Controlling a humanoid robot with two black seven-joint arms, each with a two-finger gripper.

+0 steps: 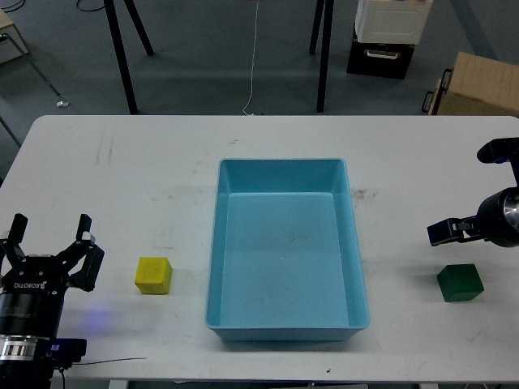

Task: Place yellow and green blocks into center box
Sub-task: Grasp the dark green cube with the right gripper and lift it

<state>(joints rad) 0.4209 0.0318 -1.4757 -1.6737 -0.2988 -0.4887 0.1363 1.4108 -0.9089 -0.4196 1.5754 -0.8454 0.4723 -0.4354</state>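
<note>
White table (pixel 122 154) | yellow block (pixel 153 275), green block (pixel 460 282) flank tray (pixel 284 164) | left end effector (pixel 49 231) spread | right end effector (pixel 444 231) unclear

Bright, even overhead light; soft shadows, sharp focus, slight edge distortion.

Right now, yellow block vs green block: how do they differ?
Colour: the yellow block is bright yellow, the green block dark green.
Side: the yellow block sits left of the blue tray, the green block right of it.
Nearest gripper: the yellow block lies beside the open left gripper; the green block lies just below the right gripper, whose fingers I cannot resolve.
Shared: similar-sized cubes, both on the table, outside the tray, ungrasped.
</note>
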